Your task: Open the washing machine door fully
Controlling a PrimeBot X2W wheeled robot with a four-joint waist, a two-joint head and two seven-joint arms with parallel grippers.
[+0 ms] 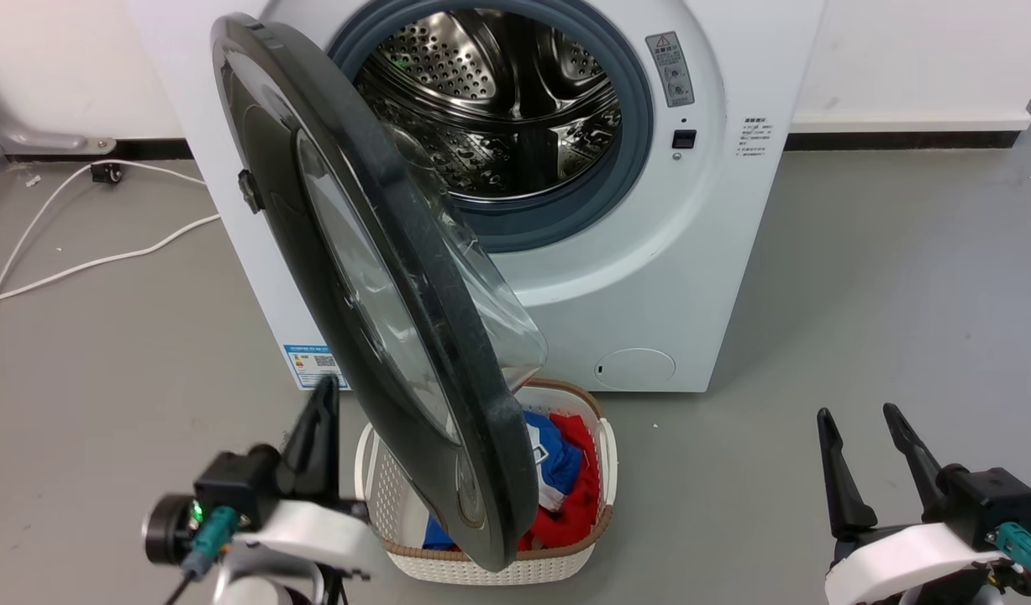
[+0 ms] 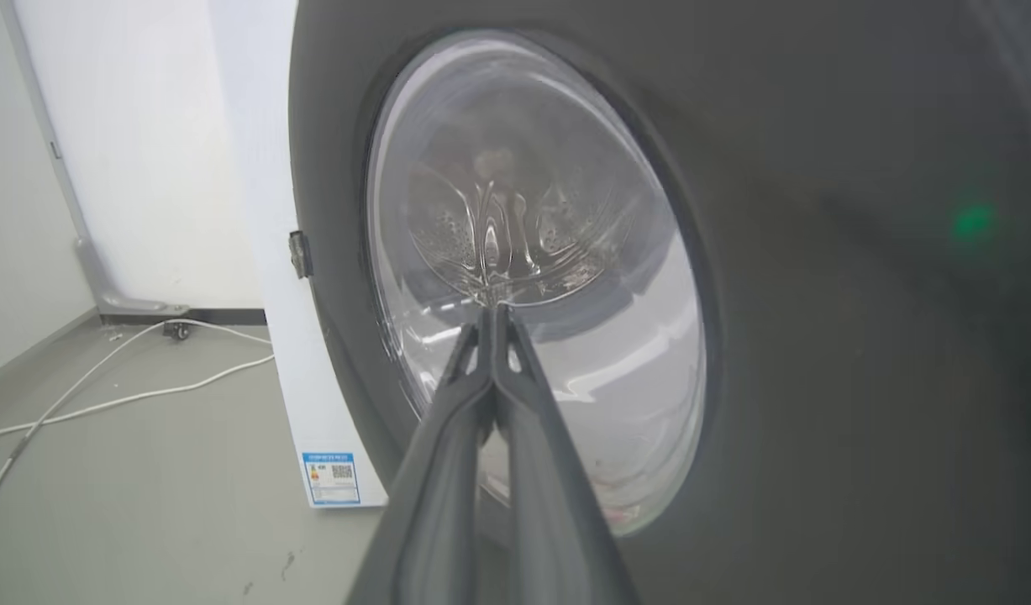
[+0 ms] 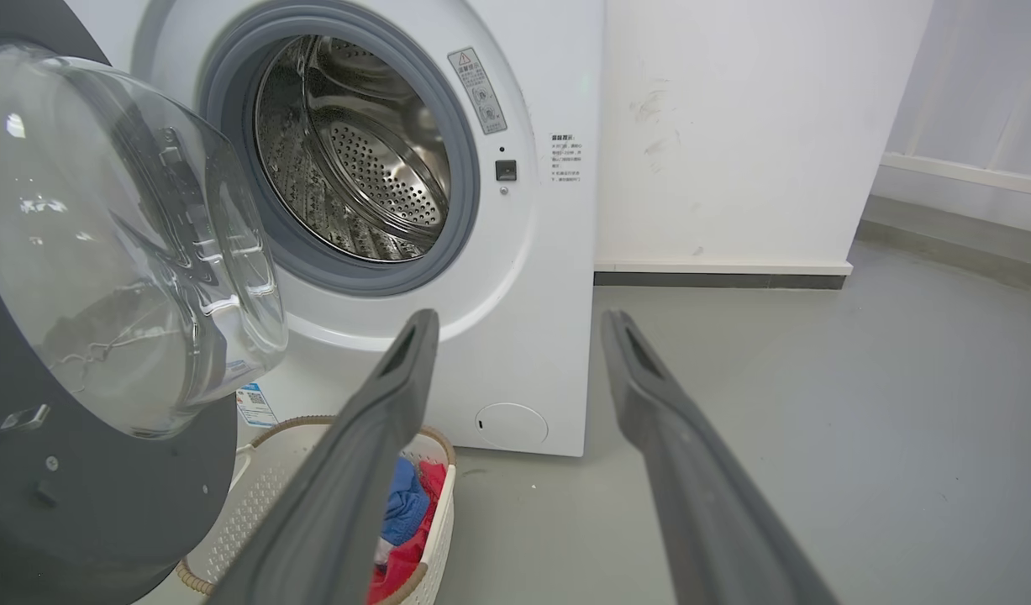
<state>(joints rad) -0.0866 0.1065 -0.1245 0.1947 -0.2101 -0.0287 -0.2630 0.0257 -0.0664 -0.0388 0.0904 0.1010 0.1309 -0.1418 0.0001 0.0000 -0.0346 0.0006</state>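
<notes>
Far left on the grey floor you've got loose white cables (image 1: 78, 252) running along by the wall. Next over, your left gripper (image 1: 320, 412) sits low, facing the outer face of the large round black-rimmed washing machine door (image 1: 414, 277). Its two dark fingers are pressed together with nothing between them; the left wrist view puts the tips (image 2: 491, 313) against the clear glass centre, contact can't be confirmed.

The door is hinged on the left side of the big white front-loading washing machine (image 1: 649, 277) and stands swung out, nearly edge-on to your head camera, with the glass bowl bulging right toward the opening. Partly open, not folded back. Behind its lower left edge is the blue label sticker (image 1: 313, 363).

Under the door's bottom edge is a white perforated laundry basket with a brown rim (image 1: 481, 571), with red and blue clothes (image 1: 565, 479) inside. Right of the door the perforated steel drum (image 1: 498, 92) is exposed inside its grey rubber ring (image 1: 641, 126). A small round white flap (image 1: 634, 368) sits low on the front panel.

Far right, your right gripper (image 1: 860, 420) is well clear of the machine, fingers spread wide, empty, pointing at the machine front.
</notes>
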